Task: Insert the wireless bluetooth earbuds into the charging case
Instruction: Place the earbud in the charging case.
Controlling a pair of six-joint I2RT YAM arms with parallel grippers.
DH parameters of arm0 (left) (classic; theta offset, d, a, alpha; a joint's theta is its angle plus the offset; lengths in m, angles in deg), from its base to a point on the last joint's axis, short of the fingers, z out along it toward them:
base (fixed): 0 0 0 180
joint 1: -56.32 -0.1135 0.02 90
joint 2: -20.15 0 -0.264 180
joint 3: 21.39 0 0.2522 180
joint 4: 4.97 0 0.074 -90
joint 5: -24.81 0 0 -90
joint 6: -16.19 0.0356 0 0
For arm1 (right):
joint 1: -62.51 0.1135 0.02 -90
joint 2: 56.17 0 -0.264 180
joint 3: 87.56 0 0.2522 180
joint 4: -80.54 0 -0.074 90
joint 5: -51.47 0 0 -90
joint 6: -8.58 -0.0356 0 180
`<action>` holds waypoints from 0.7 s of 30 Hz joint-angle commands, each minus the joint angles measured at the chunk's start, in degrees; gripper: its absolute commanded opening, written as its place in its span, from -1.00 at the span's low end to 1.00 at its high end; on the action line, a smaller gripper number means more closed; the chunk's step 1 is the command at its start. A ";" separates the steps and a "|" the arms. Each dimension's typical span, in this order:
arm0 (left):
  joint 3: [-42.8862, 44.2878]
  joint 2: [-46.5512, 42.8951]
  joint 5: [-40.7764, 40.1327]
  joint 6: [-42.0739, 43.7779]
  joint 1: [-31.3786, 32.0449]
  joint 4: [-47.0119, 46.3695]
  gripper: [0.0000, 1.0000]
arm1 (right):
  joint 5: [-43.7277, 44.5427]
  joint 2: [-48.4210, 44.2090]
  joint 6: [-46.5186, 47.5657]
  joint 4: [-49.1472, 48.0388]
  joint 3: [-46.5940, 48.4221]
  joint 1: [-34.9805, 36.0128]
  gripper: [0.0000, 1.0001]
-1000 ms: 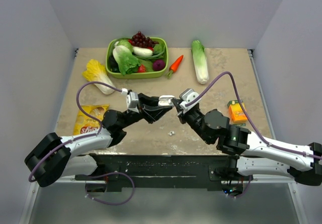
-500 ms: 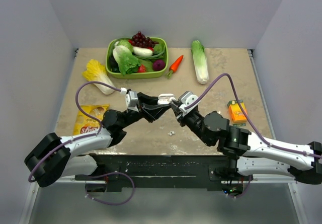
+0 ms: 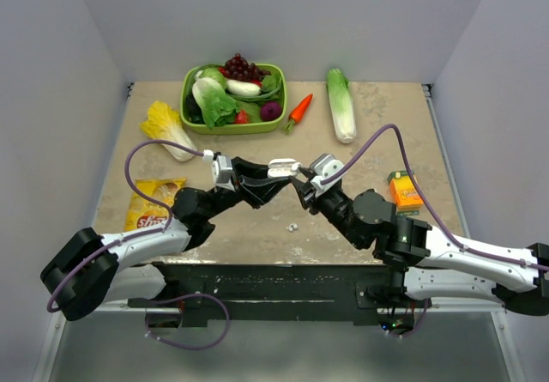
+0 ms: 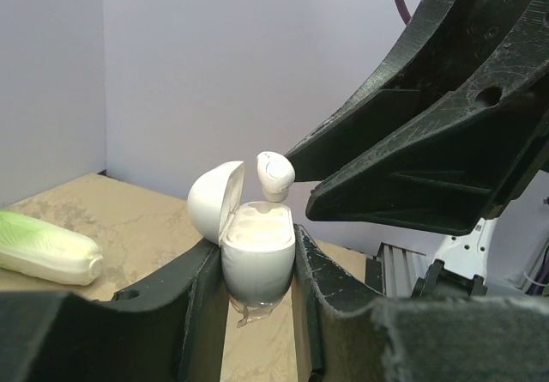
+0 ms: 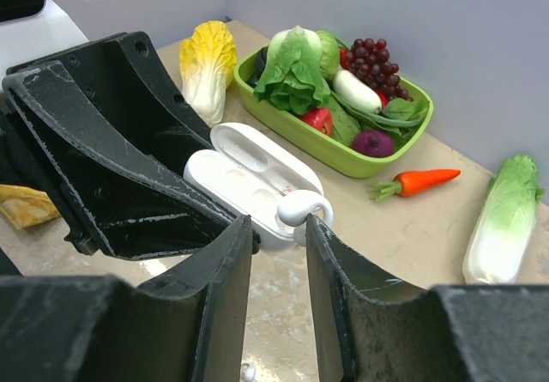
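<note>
Open charging case (image 4: 257, 262) pinched in left gripper (image 3: 268, 178); right gripper (image 5: 279, 227) spread, tips crowding earbud (image 5: 300, 206) perched on case. Loose second earbud (image 3: 292, 226) on table (image 3: 369, 133) beneath. Behind: vegetable basket (image 3: 190, 118), carrot (image 3: 298, 109).

My left gripper (image 3: 271, 178) clamps the charging case (image 4: 257, 257) up off the table (image 3: 369, 116), lid open. My right gripper (image 5: 276, 232) is tip to tip with it, jaws apart. An earbud (image 4: 274, 174) in the case mouth sits just off my right fingertips. The tabletop beneath is bare, save one loose bud (image 3: 292, 227). Behind: green basket (image 3: 257, 129), carrot (image 3: 299, 109), long cabbage (image 3: 341, 103). Left flank: yellow cabbage (image 3: 165, 124), chip bag (image 3: 153, 203). Right flank: juice box (image 3: 403, 191).
</note>
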 commanded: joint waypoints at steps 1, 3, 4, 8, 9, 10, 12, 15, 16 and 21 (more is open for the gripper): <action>1.18 -0.88 -0.82 -0.45 -0.30 -10.41 -1.00 | 2.02 -0.03 -0.85 -1.84 2.41 0.14 -0.28; 1.00 -0.88 -0.91 -0.54 -0.30 -10.59 -1.00 | 2.20 0.59 -0.93 -1.84 3.29 0.14 -0.25; 0.83 -0.96 -0.99 -0.63 -0.30 -10.85 -1.00 | 2.20 0.76 -1.28 -1.75 3.47 0.05 -0.24; 0.21 -1.23 -1.34 -0.63 -0.30 -10.94 -1.00 | 2.11 0.85 -3.13 -0.96 5.22 -0.13 -0.13; 0.21 -1.40 -1.35 -0.63 -0.30 -10.94 -1.00 | 2.11 0.94 -3.39 -0.70 5.58 -0.21 -0.11; -0.05 -1.40 -1.43 -0.63 -0.30 -10.94 -1.00 | 2.11 1.03 -4.09 0.00 5.93 -0.21 -0.09; -0.05 -1.49 -1.43 -0.80 -0.30 -11.03 -1.00 | 2.11 1.20 -4.97 0.44 6.90 -0.56 -0.04; -0.58 -1.40 -1.70 -1.15 -0.30 -11.55 -1.00 | 2.29 1.73 -6.29 2.55 8.48 -1.09 0.00; -0.84 -1.40 -1.70 -1.24 -0.30 -11.82 -1.00 | 2.20 1.90 -6.99 3.08 8.74 -1.27 0.02; -1.54 -1.75 -2.05 -1.59 -0.30 -12.26 -1.00 | 1.50 1.47 -9.10 3.70 9.18 -2.49 0.04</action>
